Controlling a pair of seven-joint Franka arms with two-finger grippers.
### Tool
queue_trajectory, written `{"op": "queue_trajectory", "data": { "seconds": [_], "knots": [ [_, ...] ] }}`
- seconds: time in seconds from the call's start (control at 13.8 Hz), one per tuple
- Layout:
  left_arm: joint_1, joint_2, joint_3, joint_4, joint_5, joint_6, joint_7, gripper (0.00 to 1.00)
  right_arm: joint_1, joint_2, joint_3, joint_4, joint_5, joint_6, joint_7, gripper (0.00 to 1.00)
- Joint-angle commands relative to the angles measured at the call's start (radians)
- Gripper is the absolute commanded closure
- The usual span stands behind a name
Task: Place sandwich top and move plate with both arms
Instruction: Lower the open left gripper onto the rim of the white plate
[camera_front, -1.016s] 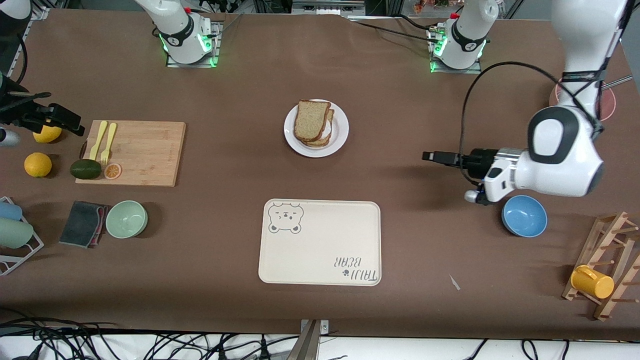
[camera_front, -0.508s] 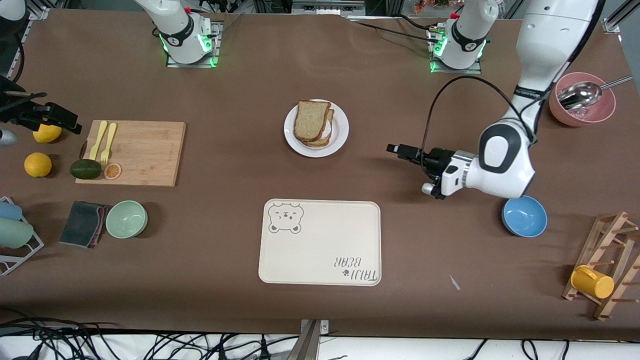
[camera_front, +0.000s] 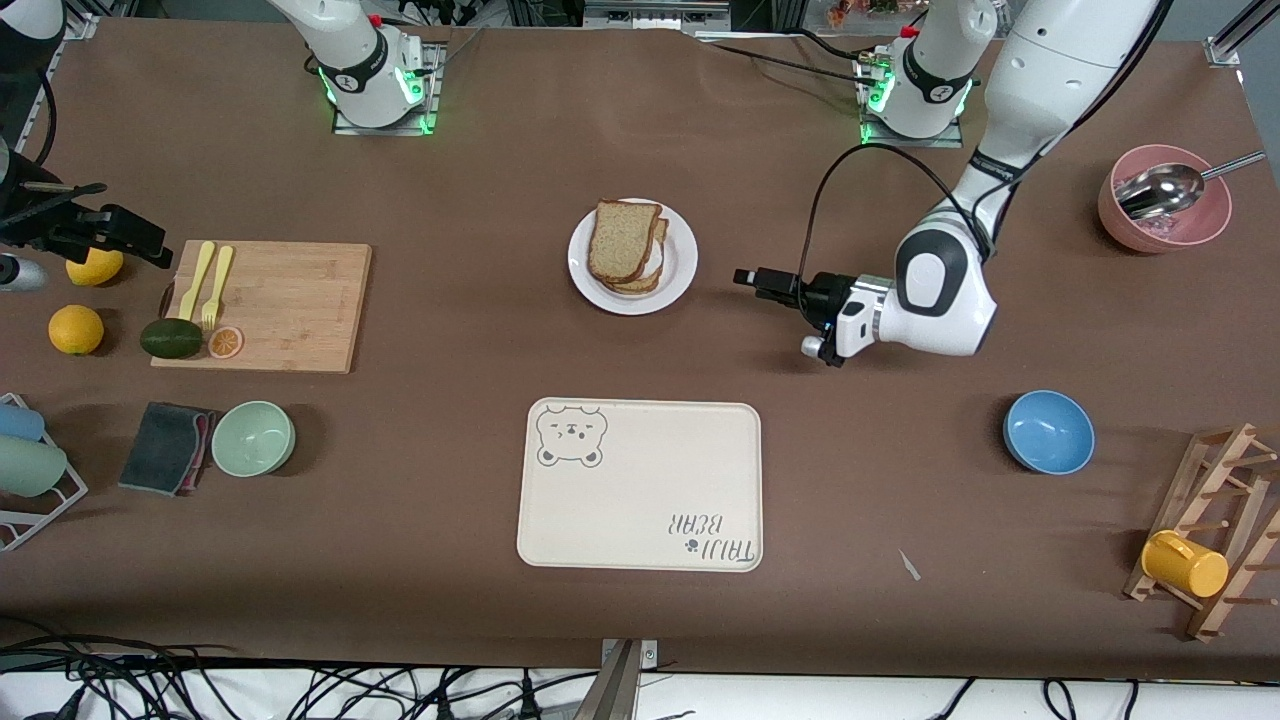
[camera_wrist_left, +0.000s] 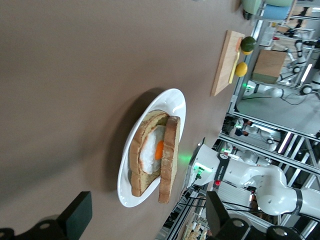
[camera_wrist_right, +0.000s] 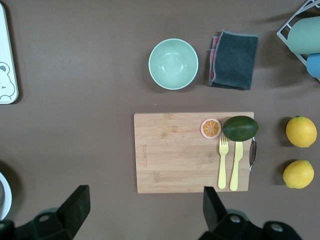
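Left gripper (camera_front: 748, 277) sits low just beside the plate (camera_front: 680, 275), on the left arm's side of it, fingers (camera_wrist_left: 75, 216) spread wide, holding nothing. Left wrist view looks edge-on at the plate (camera_wrist_left: 172, 102): the sandwich top (camera_wrist_left: 169, 157) leans on the egg slice (camera_wrist_left: 145, 157) (egg visible between the two). From the front the sandwich top (camera_front: 622, 240) covers most of the stack, mid-table.

Right gripper (camera_front: 120, 235) is up over the right arm's end of the table, above the cutting board (camera_front: 290, 305), fingers (camera_wrist_right: 74, 205) also wide and empty. Right wrist view looks straight down on the cutting board (camera_wrist_right: 170, 155), green bowl (camera_wrist_right: 173, 64), grey cloth (camera_wrist_right: 234, 60).

Tray (camera_front: 640, 485) lies nearer the front camera than the plate, bare.
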Motion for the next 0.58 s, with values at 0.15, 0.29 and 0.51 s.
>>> {"op": "queue_trajectory", "data": {
  "seconds": [0.15,0.29,0.51],
  "knots": [
    [0.001,-0.023,-0.031,-0.085,-0.145,0.050,0.248,0.00,0.012,-0.014,-0.012,-0.002,0.009,-0.011,-0.012,0.00],
    [0.001,-0.011,-0.031,-0.136,-0.258,0.048,0.449,0.00,0.012,-0.014,-0.004,-0.002,0.009,-0.013,-0.014,0.00],
    [-0.008,0.001,-0.038,-0.136,-0.283,0.048,0.389,0.00,0.010,-0.013,0.005,0.003,0.009,-0.020,-0.012,0.00]
  ]
}}
